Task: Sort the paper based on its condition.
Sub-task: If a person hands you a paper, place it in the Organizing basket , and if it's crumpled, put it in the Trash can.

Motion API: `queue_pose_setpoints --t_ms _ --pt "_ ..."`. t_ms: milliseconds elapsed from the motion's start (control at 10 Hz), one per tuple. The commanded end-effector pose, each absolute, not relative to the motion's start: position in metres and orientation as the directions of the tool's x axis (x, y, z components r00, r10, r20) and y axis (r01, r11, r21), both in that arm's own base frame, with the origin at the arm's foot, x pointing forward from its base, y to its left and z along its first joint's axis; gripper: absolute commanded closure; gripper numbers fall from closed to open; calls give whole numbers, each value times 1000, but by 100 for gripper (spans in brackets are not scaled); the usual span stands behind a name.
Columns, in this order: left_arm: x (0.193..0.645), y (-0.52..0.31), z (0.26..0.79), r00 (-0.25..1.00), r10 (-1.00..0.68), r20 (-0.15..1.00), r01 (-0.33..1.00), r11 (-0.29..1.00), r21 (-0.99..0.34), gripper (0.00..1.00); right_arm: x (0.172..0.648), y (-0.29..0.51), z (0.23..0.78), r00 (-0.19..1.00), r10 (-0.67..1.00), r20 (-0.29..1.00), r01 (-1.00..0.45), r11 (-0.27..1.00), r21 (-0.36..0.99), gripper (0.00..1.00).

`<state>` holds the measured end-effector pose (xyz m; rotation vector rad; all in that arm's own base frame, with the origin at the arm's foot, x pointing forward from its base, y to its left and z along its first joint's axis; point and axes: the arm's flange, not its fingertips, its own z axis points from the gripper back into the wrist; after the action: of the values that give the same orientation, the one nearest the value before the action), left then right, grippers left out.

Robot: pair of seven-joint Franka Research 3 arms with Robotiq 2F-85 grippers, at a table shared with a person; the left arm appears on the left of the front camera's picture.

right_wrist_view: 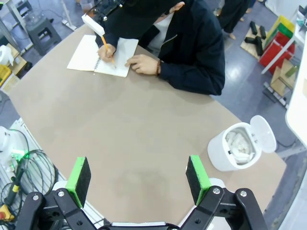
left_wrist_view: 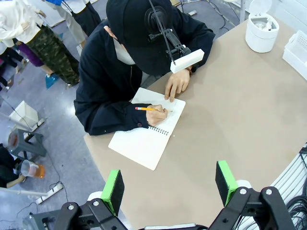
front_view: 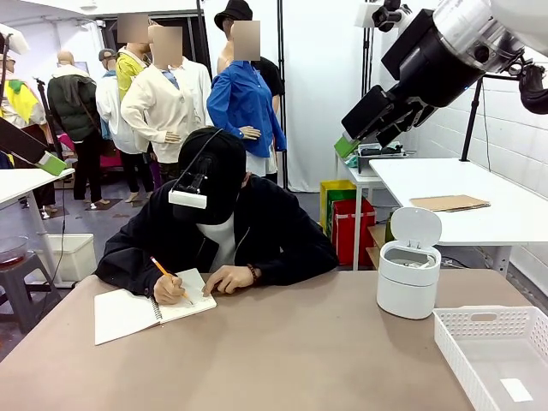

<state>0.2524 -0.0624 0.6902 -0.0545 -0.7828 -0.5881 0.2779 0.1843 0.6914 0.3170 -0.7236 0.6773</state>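
Left end effector (left_wrist_view: 169, 184) and right end effector (right_wrist_view: 138, 178) are held open; crumpled paper (right_wrist_view: 238, 144) seen in bin (right_wrist_view: 218, 158), flat slip (front_view: 516, 390) in tray (front_view: 479, 321); sorting judged part-done.

Open tabletop (front_view: 282, 351) between notebook (front_view: 137, 312) and bin (front_view: 408, 278)

A spiral notebook (front_view: 137, 314) lies well apart from the white bin (front_view: 408, 287).
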Motion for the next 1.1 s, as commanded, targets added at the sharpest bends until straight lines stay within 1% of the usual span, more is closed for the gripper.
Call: queue_pose_setpoints --t_ms 0,1000 --pt "252 -62 690 559 -476 679 518 840 162 0 278 184 691 551 457 698 -667 744 40 0" --pt "252 -62 690 559 -476 679 518 840 162 0 278 184 691 551 457 698 -667 744 40 0"
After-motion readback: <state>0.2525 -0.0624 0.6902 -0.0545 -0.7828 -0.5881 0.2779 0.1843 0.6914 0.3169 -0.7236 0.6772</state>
